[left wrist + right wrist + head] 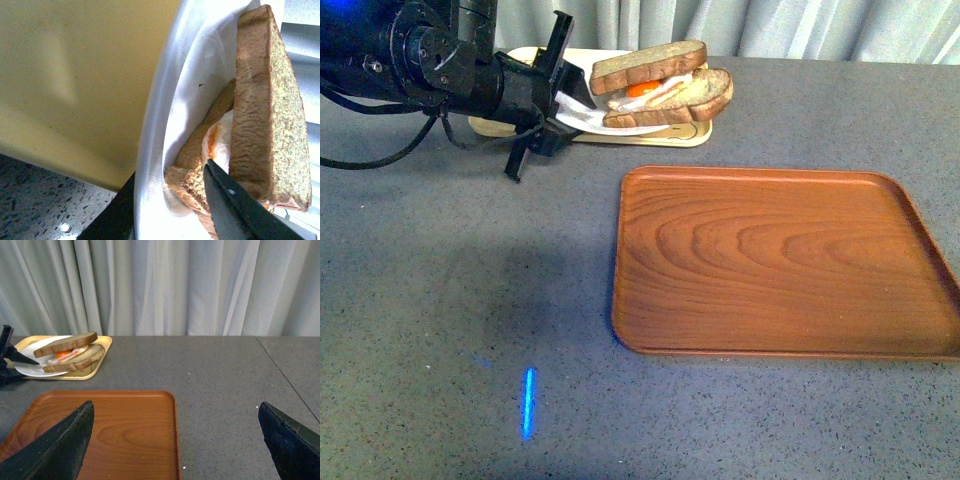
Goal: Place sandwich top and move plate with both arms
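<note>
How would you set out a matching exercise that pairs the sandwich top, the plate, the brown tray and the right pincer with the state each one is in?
Column A
1. sandwich top
2. plate
3. brown tray
4. right pincer

Column B
a. open, holding nothing
b. bare, nothing on it
c. lying tilted on the egg-topped slice
d. rim gripped by the left pincer, over the yellow tray

Pairs: 1-c, 2-d, 3-b, 4-a

Two bread slices (648, 66) (705, 90), one egg (642, 89), one plate (582, 118), two trays (780, 260) (695, 133).
</note>
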{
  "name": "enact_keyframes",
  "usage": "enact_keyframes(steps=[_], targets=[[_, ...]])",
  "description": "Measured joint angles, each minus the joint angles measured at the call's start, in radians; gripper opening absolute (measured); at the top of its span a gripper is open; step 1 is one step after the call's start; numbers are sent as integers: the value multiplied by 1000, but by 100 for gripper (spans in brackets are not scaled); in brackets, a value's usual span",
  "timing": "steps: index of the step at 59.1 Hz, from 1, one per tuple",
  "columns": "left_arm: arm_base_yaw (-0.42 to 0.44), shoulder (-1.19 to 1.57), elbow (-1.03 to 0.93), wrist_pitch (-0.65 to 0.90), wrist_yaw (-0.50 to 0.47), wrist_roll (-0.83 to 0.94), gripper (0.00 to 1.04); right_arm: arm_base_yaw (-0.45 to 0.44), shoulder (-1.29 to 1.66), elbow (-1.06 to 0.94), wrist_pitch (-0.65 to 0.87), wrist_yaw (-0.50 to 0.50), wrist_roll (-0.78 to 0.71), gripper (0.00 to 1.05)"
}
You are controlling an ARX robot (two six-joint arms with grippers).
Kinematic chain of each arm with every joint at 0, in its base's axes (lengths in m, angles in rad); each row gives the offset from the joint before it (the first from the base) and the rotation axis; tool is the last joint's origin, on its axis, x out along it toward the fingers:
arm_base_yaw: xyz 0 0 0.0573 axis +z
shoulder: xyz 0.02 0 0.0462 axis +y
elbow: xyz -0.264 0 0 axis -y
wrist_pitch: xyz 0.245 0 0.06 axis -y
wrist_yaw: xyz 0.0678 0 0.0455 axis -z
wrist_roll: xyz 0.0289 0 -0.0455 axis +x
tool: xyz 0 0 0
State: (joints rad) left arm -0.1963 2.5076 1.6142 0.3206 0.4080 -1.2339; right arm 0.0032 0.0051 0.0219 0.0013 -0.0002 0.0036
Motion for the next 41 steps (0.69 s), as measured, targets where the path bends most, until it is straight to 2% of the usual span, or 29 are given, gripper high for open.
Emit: enact_keyframes(steps=[13,25,29,32,36,37,41], targets=[[53,-69,-104,50,12,19,67,0,0,0,0,0,0,96],[127,-227,-353,196,-14,90,97,0,0,0,0,0,0,96],[138,-308,-464,278,-39,126,95,0,0,0,0,0,0,96],[128,-372,-580,482,-211,300,87,0,0,0,0,0,0,96],[115,-475,-746,718,-389,528,76,0,0,0,0,-1,0,96],[111,-520,-805,773,-433,631,72,0,0,0,0,-1,0,96],[106,-678,-968,840,-488,837,62,0,0,0,0,0,0,96]])
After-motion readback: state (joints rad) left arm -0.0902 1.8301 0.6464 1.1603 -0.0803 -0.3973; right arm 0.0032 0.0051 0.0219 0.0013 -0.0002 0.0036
